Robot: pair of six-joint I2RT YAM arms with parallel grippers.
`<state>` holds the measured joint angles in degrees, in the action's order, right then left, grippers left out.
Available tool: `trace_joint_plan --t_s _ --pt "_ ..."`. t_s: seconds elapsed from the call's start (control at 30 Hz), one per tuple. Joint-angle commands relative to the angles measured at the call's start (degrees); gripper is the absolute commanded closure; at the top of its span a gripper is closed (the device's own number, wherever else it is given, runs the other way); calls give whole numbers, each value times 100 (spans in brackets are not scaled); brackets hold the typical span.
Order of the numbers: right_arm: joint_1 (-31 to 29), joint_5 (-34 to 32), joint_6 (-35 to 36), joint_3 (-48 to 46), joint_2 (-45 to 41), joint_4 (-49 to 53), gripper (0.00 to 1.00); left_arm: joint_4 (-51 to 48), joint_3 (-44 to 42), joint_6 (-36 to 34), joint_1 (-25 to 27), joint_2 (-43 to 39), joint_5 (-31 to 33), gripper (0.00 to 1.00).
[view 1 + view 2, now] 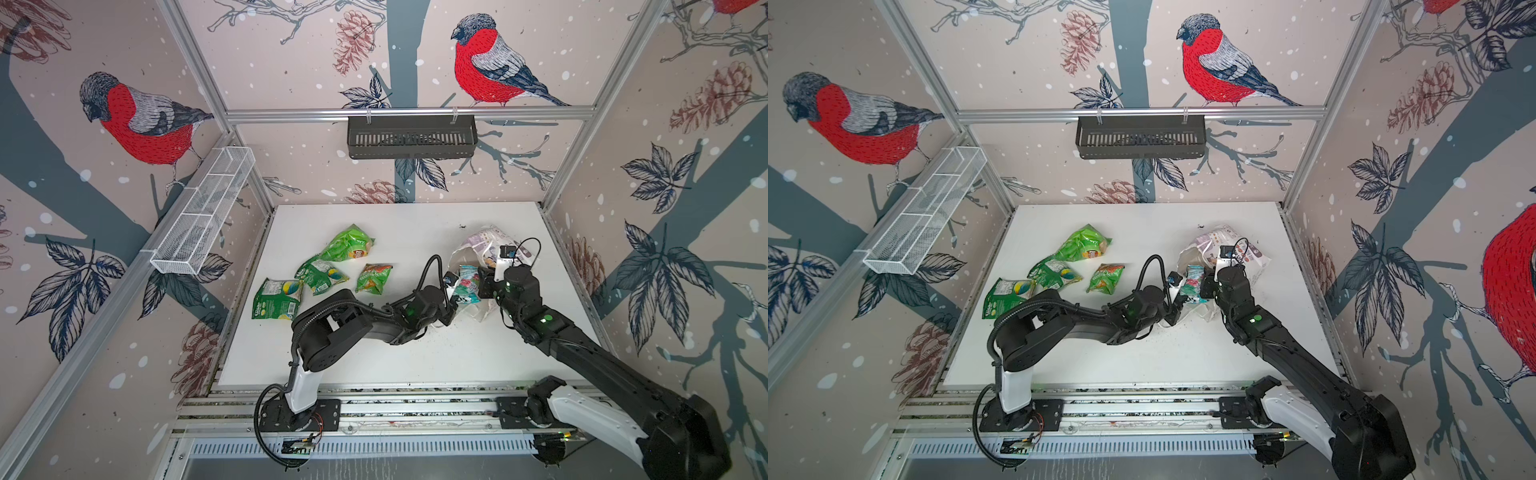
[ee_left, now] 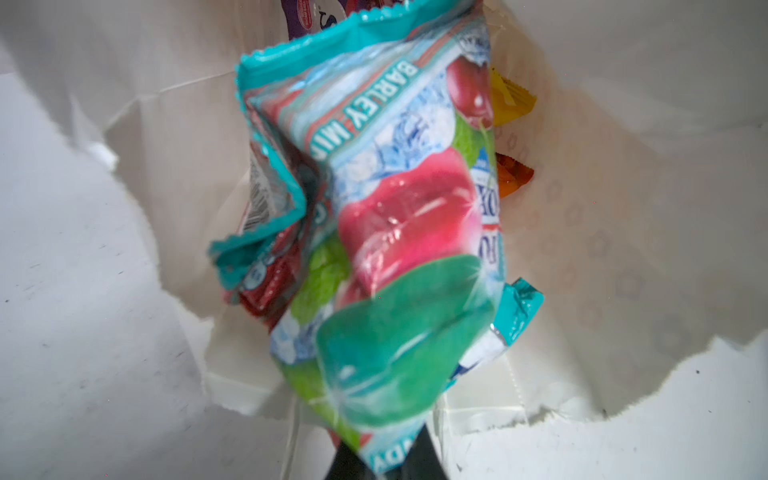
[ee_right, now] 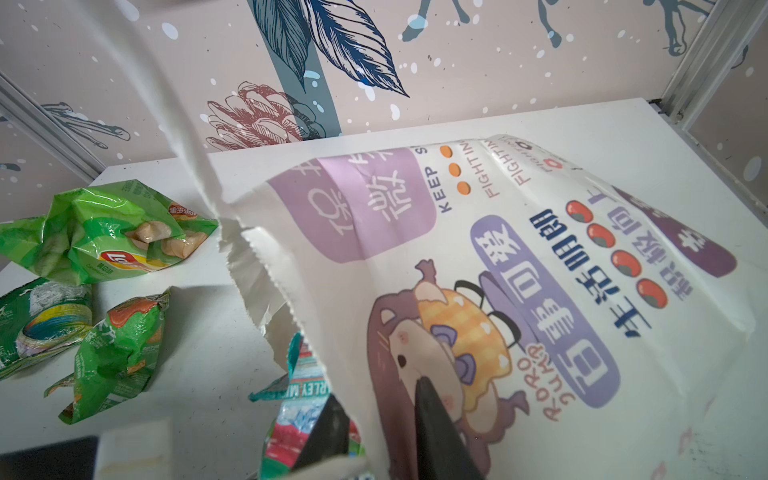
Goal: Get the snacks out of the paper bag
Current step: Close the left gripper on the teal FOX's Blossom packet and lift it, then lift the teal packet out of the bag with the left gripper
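The white paper bag lies on its side at the right of the table, mouth toward the middle. My right gripper is part open around the bag's upper wall near the torn rim, one finger inside and one outside. At the bag's mouth my left gripper is shut on the bottom edge of a teal snack packet. Deeper in the bag lie a yellow packet, an orange one and a purple one. Several green packets lie on the table's left.
The white table is walled on three sides. A white mesh basket hangs on the left wall and a black slotted basket on the back wall. Both arm bases sit on the front rail.
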<state>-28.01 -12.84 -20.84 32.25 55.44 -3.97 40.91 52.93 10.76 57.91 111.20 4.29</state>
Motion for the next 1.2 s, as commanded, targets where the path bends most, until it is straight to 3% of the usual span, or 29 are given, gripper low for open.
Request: trace_joint_plan --t_s 0.0,0.3,0.63,1.17 --pt "15 -5 -45 0 -16 -183 72 361 -91 74 1 -238 19 100" --pt "32 -95 -61 -17 -106 -158 55 45 -285 -91 10 -860 202 100" --pt "42 -296 -65 11 -228 -2 50 -152 -715 -172 19 -1482 549 100" --pt "267 -1514 -168 -118 -367 335 44 69 -1777 -152 19 -2615 1105 100"
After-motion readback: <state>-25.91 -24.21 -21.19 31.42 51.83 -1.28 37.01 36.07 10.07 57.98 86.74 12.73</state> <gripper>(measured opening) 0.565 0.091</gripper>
